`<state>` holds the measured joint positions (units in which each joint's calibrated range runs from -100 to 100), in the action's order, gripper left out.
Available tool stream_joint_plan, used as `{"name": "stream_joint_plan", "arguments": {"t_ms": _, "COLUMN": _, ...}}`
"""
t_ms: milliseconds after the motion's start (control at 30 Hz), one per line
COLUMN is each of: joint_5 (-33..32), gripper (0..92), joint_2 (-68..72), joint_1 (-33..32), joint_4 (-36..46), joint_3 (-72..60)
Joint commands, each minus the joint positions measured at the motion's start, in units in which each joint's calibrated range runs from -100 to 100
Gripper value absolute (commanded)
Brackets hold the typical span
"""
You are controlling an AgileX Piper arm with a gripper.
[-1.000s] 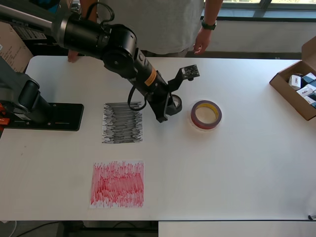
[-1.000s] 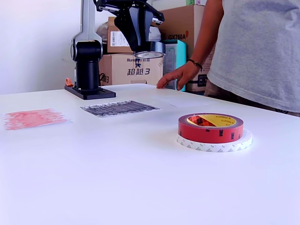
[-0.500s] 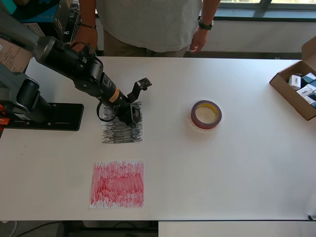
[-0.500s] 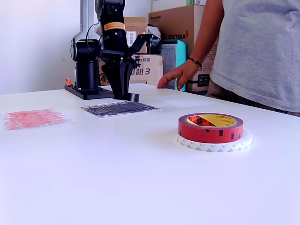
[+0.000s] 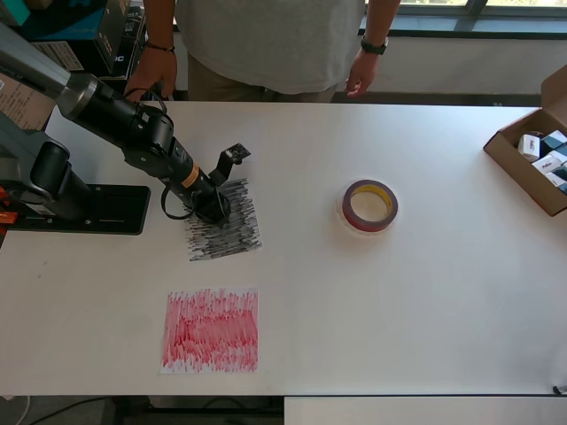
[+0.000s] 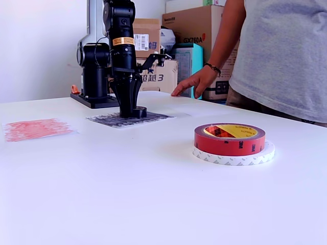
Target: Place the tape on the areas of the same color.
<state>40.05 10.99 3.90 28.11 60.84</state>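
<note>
The overhead view looks straight down on the whole worktop (image 5: 425,301) from well above, while the exterior view sits low at worktop (image 6: 127,194) height, facing across toward the arm's base, and both share the scribbled patches and stacked rolls.

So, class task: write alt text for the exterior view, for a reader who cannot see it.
A black robot arm's hand sets a small black tape roll down on a black-scribbled patch on a white table. Nearer the camera, a red tape roll sits stacked on a white tape roll; a red-scribbled patch lies at the view's left.
</note>
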Motion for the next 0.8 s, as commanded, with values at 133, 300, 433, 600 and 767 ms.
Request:
{"name": "stream_joint_plan", "arguments": {"t_ms": 133, "joint_5": -1.42, "gripper": 14.6, "joint_2": -0.33, "joint_1": 0.20, "joint_4": 0.70, "joint_3": 0.00}}
{"name": "stream_joint_plan", "arguments": {"t_ms": 300, "joint_5": -6.09, "gripper": 41.4, "joint_2": -1.08, "joint_1": -0.20, "joint_4": 0.61, "joint_3": -0.64}}
{"name": "stream_joint_plan", "arguments": {"t_ms": 433, "joint_5": -6.17, "gripper": 59.9, "joint_2": -1.26, "joint_1": -0.44, "joint_4": 0.61, "joint_3": -0.73}}
{"name": "stream_joint_plan", "arguments": {"t_ms": 600, "joint_5": -7.72, "gripper": 70.8, "joint_2": -1.26, "joint_1": -0.04, "joint_4": 0.61, "joint_3": -3.55}}
{"name": "stream_joint_plan", "arguments": {"t_ms": 767, "joint_5": -15.50, "gripper": 71.6, "joint_2": -1.36, "joint_1": -0.52, "joint_4": 1.29, "joint_3": -12.09}}
